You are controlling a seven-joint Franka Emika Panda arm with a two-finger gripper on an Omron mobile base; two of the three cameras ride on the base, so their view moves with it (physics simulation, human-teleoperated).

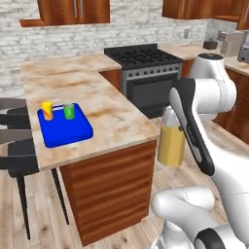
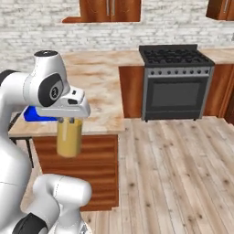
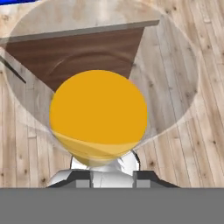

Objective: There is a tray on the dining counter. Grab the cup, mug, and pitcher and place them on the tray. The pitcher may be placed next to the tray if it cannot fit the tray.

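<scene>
1. Nearest: pitcher (image 3: 98, 118) hanging under the hand, clear glass with amber liquid, carried upright over the wooden floor (image 2: 183, 173) just off the bench corner.
2. Gripper (image 2: 69, 119) clamped on the pitcher near its top rim; fingers themselves visible at the rim.
3. Handling, as judged: heavy with liquid, rigid, smooth and slippery, breakable; best kept vertical to avoid sloshing, grip held firm at the rim wall, no sudden swings.
4. Further off: bench (image 1: 104, 104), marbled stone on reddish wood, its near corner just beyond the pitcher.
5. On the bench: blue tray (image 1: 64, 132), carrying yellow cup (image 1: 47, 110) and green mug (image 1: 69, 111) side by side at its far end.
6. Near part of the tray bare; probably room for the pitcher there, otherwise beside it.
</scene>
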